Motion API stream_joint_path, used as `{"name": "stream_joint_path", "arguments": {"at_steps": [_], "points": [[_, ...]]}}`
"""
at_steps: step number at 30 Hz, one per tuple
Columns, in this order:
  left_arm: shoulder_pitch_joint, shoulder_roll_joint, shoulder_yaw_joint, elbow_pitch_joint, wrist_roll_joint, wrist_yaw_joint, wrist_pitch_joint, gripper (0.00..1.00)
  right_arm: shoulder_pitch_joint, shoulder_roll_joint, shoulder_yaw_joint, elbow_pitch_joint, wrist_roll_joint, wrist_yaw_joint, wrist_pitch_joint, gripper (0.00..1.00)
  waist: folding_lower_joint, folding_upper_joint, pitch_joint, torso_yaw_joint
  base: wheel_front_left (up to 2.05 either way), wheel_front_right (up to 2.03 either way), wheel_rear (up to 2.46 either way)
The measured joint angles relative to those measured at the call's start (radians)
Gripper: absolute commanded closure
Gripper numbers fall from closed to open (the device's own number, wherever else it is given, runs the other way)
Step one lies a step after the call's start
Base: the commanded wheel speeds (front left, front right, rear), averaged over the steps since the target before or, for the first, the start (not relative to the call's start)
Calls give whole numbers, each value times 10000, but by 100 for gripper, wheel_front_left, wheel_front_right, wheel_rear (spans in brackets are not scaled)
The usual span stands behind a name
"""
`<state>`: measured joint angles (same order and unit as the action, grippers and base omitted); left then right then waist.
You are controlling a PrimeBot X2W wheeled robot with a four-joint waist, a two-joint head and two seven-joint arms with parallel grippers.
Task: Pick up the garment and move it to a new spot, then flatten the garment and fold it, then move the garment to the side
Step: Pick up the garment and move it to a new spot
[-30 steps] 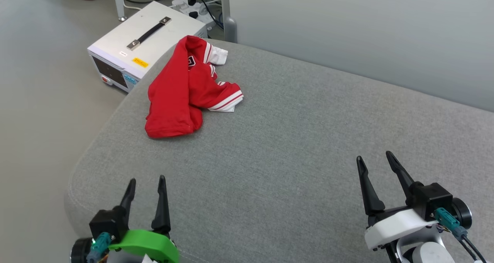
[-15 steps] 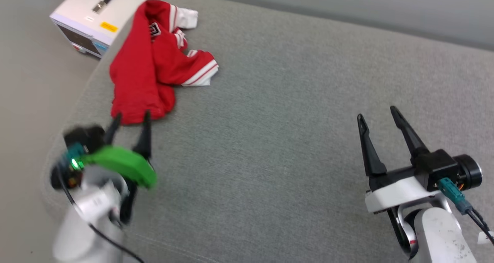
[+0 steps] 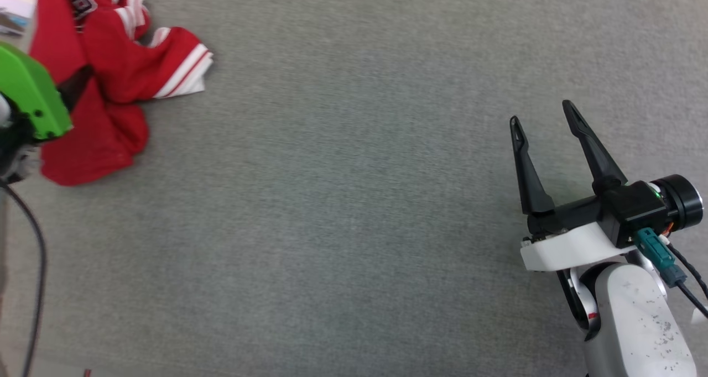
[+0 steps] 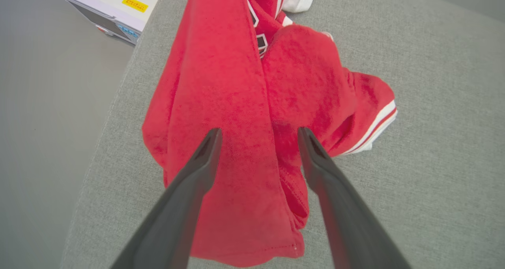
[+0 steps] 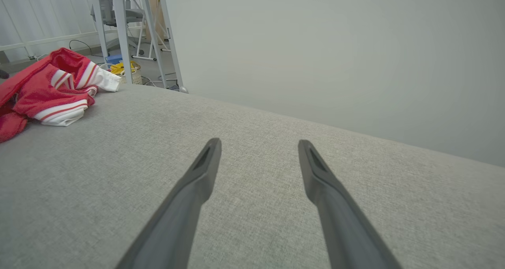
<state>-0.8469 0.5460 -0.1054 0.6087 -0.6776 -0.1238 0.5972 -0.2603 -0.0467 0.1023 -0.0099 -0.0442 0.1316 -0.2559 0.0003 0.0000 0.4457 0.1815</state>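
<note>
The garment (image 3: 110, 89) lies crumpled at the upper left of the grey cushion (image 3: 354, 211), red with white striped sleeve trim. In the left wrist view my left gripper (image 4: 258, 130) stands open, its two dark fingers (image 4: 197, 174) spread over the near red folds of the garment (image 4: 221, 83); whether they touch the cloth I cannot tell. Its green mount (image 3: 27, 98) shows at the left edge of the head view. My right gripper (image 3: 541, 111) hovers open over bare cushion far to the right, holding nothing. The garment (image 5: 47, 91) also shows at the far left of the right wrist view.
A white box with a yellow label (image 4: 114, 4) stands on the floor just past the cushion's rounded left edge (image 4: 106, 142). A pale wall (image 5: 335, 44) runs behind the cushion. Metal table legs (image 5: 122, 28) and cables stand beyond the garment.
The head camera has tipped down and forward, shifting the whole picture. My left gripper has travelled from the cushion's front edge to above the garment, still open. The right gripper stays open.
</note>
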Motion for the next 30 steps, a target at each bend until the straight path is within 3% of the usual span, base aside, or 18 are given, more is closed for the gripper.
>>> {"name": "stream_joint_path", "arguments": {"at_steps": [5,14,15,22,30], "points": [[-493,819,-169,742,-462,-40,955,0,-11,-2,36,-146,0,0,0,0,0,0,563,-648,0,0,0],[-768,1195,-146,1747,-721,-40,1321,0,-17,-4,6,-274,0,0,0,0,-1,1,1271,-1463,0,0,0],[-779,1260,-198,1789,-723,-40,1440,100,-16,-6,-8,-274,0,0,0,0,-1,1,1314,-1518,0,0,0],[-742,1252,-366,1898,-729,-40,508,100,-10,-6,-63,-196,-65,0,0,0,-1,0,1128,-1527,0,0,0],[-537,1085,-729,1446,-608,-42,-1057,100,254,-6,-84,199,38,0,0,0,-2,0,179,-1349,0,0,0]]}}
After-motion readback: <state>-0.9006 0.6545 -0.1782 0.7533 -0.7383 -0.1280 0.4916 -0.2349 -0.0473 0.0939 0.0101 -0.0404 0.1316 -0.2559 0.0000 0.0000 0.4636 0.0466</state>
